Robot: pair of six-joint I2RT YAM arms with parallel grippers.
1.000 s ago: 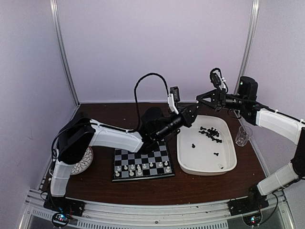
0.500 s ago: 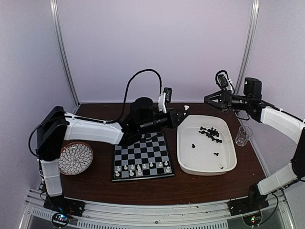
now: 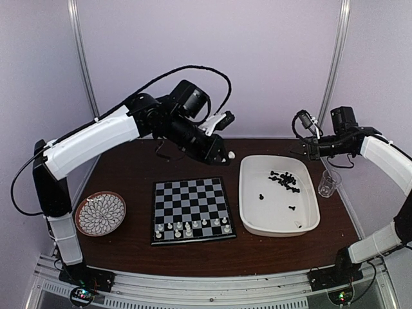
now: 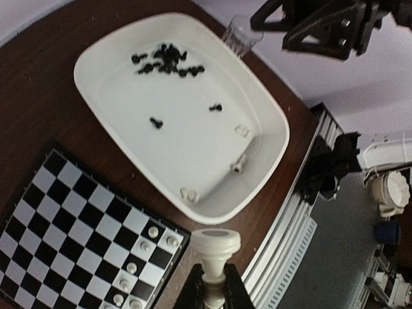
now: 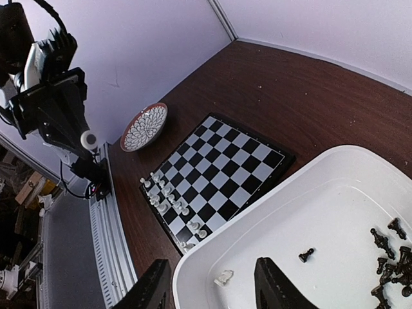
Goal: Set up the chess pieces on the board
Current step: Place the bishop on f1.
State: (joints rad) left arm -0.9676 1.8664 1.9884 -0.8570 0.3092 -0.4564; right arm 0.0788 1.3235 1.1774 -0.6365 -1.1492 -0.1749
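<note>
My left gripper point(image 3: 226, 155) hangs high over the table behind the board point(image 3: 190, 199), shut on the stem of a white chess piece point(image 4: 215, 248). In the left wrist view the gripper point(image 4: 215, 286) looks down on the board point(image 4: 58, 225) and the white tray point(image 4: 187, 141). White pieces point(image 3: 193, 226) partly fill the board's two near rows. Black pieces point(image 3: 286, 179) lie clustered in the tray point(image 3: 273, 212), with a few white ones point(image 4: 239, 164). My right gripper point(image 5: 215, 290) is open and empty above the tray point(image 5: 335, 212), and sits high at the right point(image 3: 305, 149).
A round patterned plate point(image 3: 100, 214) lies left of the board. A clear cup point(image 3: 329, 183) stands right of the tray. Purple walls close in the back and sides, and a metal rail point(image 3: 206, 283) runs along the near edge.
The left arm swung to the left with the white piece. The right gripper opened and drew away to the right.
</note>
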